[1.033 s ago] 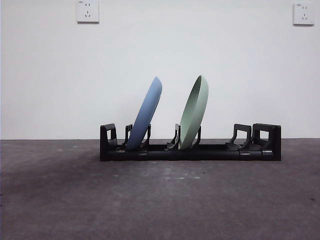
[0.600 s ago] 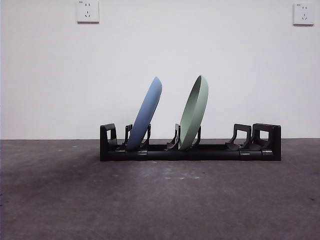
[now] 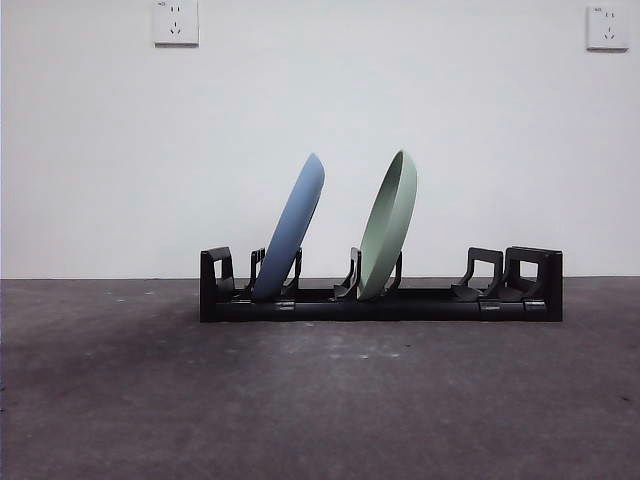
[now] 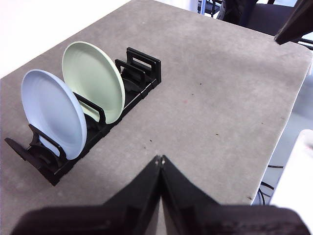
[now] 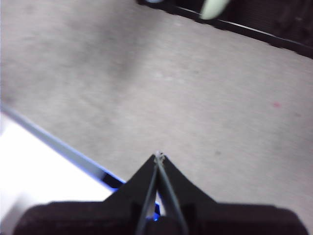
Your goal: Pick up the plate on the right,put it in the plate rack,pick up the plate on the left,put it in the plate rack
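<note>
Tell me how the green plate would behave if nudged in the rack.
The green plate looks rigid, likely sliding rather than bending. It leans in the rack, held only low by prongs, so it may rock or tip. Its smooth rim probably slips easily.

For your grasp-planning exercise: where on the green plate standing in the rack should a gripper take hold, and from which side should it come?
Grip the green plate by its upper rim, coming from above. It stands on edge, leaning, in the plate rack, so its lower rim sits between prongs. The top edge is free, and the blue plate stands apart in another slot. The jaws should probably close across the thin rim.
</note>
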Controlling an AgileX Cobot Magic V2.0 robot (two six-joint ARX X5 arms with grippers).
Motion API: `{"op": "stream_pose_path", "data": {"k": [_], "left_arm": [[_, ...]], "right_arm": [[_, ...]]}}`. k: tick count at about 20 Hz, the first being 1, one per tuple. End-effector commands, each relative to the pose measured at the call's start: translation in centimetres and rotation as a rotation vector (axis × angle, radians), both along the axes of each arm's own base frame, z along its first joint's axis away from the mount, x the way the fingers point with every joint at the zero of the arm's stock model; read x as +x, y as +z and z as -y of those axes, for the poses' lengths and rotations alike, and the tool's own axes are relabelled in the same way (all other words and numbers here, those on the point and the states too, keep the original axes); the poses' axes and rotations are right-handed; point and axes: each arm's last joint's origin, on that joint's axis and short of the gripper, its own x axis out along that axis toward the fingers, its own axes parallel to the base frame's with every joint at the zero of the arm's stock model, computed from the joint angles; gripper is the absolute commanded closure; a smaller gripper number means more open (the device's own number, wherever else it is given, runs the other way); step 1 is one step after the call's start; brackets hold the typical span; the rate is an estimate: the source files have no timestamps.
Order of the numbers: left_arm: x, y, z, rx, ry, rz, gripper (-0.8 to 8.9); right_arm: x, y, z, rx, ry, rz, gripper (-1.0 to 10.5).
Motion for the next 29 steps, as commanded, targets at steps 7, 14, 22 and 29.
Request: {"op": "stream_pose_path", "data": {"k": [7,14,22,29], "left_arm": [[0.2,0.1,0.1,0.016,0.006,0.037,8.17],[2.0,0.7,-2.5,-0.020,0.169,0.299,8.17],[1.2,-12.5,-6.7,-0.102,0.365,0.509,8.17],[-0.3,-22.3,-7.6,-0.096,0.456,0.421,8.17]], "right_arm": [[1.4,-0.9,-0.1,-0.134,-0.086,-0.032,9.5],[1.9,-1.2,-0.2,-0.151,-0.093,-0.041,9.5],[2.0,-1.2,-0.3,-0.153,-0.093,-0.046,9.5],[2.0,-1.2,-0.3,-0.153,-0.093,-0.046,9.5]]}}
